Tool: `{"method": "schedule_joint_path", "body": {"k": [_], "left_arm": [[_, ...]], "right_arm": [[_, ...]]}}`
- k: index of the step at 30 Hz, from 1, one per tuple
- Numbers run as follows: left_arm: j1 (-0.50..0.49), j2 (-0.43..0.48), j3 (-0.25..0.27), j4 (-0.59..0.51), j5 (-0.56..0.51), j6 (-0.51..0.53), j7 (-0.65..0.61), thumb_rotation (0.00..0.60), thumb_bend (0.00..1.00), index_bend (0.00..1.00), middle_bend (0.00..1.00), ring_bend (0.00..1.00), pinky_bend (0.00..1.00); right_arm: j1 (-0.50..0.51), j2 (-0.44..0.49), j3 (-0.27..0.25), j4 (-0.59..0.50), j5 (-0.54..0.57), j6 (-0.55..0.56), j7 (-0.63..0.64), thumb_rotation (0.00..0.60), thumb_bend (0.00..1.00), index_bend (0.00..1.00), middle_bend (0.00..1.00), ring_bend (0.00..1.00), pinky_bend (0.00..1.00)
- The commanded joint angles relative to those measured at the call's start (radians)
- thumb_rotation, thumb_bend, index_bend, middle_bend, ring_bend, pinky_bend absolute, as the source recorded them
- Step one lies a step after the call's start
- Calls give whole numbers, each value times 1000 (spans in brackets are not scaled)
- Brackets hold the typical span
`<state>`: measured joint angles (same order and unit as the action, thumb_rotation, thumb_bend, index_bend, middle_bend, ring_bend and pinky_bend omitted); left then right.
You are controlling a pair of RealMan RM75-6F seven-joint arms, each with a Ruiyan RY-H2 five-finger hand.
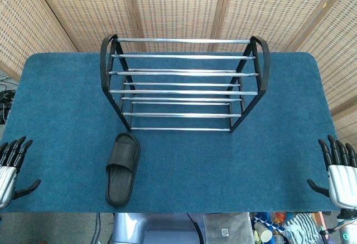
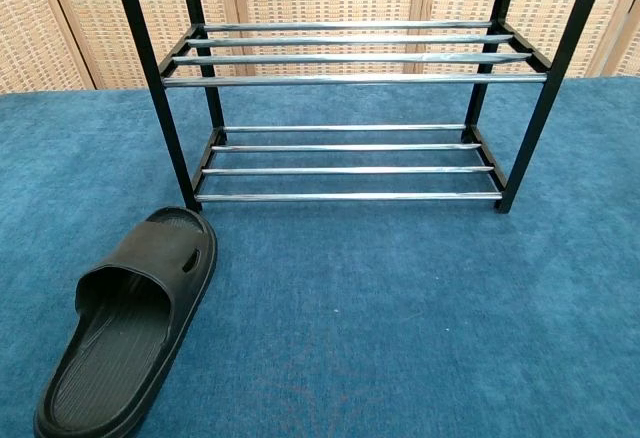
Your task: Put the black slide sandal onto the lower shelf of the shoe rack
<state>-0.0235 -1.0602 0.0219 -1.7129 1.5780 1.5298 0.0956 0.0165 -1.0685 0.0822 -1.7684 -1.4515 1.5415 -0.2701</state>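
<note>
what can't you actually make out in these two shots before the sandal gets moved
- Chest view: both hands lie outside the frame.
- Chest view: the black metal shoe rack with chrome bars is cut off by the top edge.
- Head view: the left hand and right hand are cut off by the side edges.
- Black rubber slide sandal: its underside faces the blue carpeted table.

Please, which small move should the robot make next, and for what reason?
Probably bring the left robot hand toward the black slide sandal. The sandal lies untouched on the table, in front of the shoe rack's left corner, nearer this hand, and both hands are open at the table edges.
</note>
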Motion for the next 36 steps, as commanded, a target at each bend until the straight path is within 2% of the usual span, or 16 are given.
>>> {"method": "schedule_joint_path", "body": {"k": [1, 8, 11, 15, 23, 26, 30, 36], "left_arm": [[-1, 0, 2, 1, 2, -2, 0, 600, 211, 0, 0, 0, 0], [-1, 3, 4, 1, 7, -2, -7, 600, 212, 0, 0, 0, 0], [-7, 18, 24, -9, 40, -18, -33, 600, 218, 0, 0, 0, 0], [-40, 37, 60, 8, 159, -37, -71, 600, 223, 0, 0, 0, 0], [-217, 23, 105, 148, 473, -181, 32, 600, 212, 0, 0, 0, 0], [-291, -9, 108, 223, 592, -181, 24, 600, 187, 0, 0, 0, 0], [-412, -74, 135, 351, 750, -185, -61, 600, 176, 0, 0, 0, 0], [-561, -163, 152, 516, 874, -201, -124, 600, 180, 0, 0, 0, 0]], "right_arm": [[0, 0, 0, 0, 0, 1, 3, 600, 0, 0, 0, 0, 0], [1, -2, 2, 2, 0, 2, 4, 600, 0, 0, 0, 0, 0], [0, -2, 3, 1, 1, 4, 2, 600, 0, 0, 0, 0, 0], [1, -1, 8, -1, 8, 6, 4, 600, 0, 0, 0, 0, 0], [4, -4, 21, 7, 35, 1, 2, 600, 0, 0, 0, 0, 0], [10, -11, 24, 11, 49, -9, -11, 600, 0, 0, 0, 0, 0], [16, -21, 31, 18, 69, -16, -31, 600, 0, 0, 0, 0, 0], [25, -33, 43, 32, 104, -32, -41, 600, 0, 0, 0, 0, 0]]}}
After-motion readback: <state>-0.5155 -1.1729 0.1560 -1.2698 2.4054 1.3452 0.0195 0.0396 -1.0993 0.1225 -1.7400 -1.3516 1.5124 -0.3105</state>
